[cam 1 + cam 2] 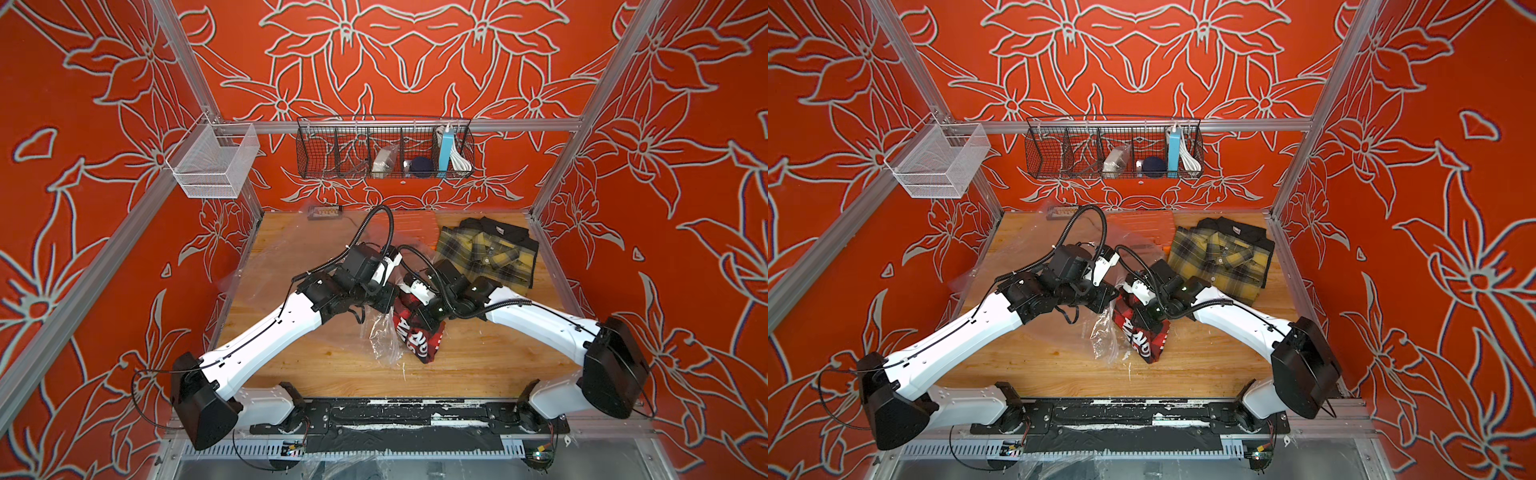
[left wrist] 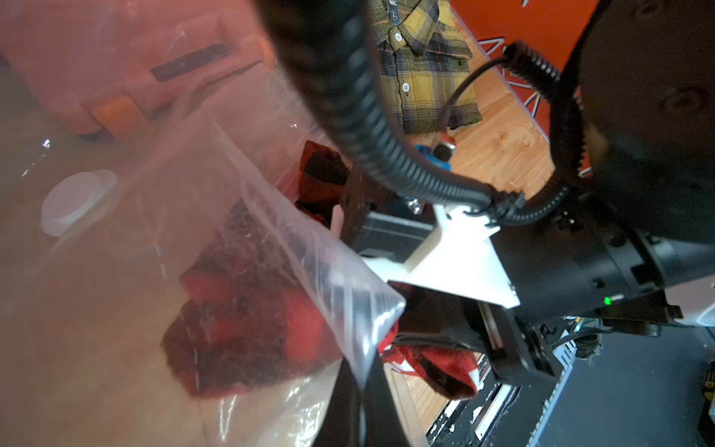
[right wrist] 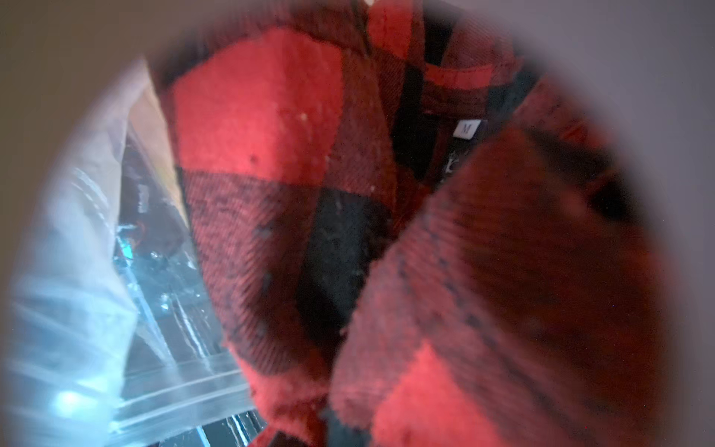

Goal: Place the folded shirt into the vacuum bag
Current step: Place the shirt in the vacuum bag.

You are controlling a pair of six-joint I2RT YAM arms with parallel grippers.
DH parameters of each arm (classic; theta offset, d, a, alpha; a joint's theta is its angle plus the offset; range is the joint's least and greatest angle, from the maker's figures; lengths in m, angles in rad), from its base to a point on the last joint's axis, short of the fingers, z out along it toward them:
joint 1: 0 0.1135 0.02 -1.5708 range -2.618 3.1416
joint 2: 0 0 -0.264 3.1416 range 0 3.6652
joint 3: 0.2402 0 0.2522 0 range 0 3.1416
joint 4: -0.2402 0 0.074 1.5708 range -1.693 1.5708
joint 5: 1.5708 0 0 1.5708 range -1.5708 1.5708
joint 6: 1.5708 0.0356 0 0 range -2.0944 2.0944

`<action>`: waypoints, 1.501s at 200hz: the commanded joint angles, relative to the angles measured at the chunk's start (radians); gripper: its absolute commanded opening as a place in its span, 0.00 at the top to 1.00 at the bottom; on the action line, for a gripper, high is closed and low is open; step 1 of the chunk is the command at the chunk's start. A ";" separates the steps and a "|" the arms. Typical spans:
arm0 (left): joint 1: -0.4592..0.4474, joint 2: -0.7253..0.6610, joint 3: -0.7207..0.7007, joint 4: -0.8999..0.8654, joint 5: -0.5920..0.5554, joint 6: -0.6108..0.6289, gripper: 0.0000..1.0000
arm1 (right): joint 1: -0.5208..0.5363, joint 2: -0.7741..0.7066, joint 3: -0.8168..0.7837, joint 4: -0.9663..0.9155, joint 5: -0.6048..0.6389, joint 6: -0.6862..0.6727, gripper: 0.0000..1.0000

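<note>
Left jaws, above the surface (image 1: 316, 365), shut on the bag (image 2: 340, 286) rim, mouth lifted; right jaws clamped on the shirt (image 1: 419, 338), part inside the mouth, rest outside. Insertion step, maybe halfway. Next likely needs shirt pushed deeper toward the valve (image 2: 77, 201), mouth held open

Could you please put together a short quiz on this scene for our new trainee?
1. True or false: the red plaid shirt lies wholly inside the vacuum bag.
2. What lies under the yellow plaid shirt?
3. The left pincer is shut on: A the red plaid shirt; B the vacuum bag; C the yellow plaid shirt.

Key: 1 false, part of it sticks out of the opening; 2 a black garment; 3 B.
</note>
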 commanded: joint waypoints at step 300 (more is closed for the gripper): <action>-0.019 0.139 0.112 0.022 0.087 0.046 1.00 | -0.194 -0.146 -0.454 0.403 0.062 0.760 0.55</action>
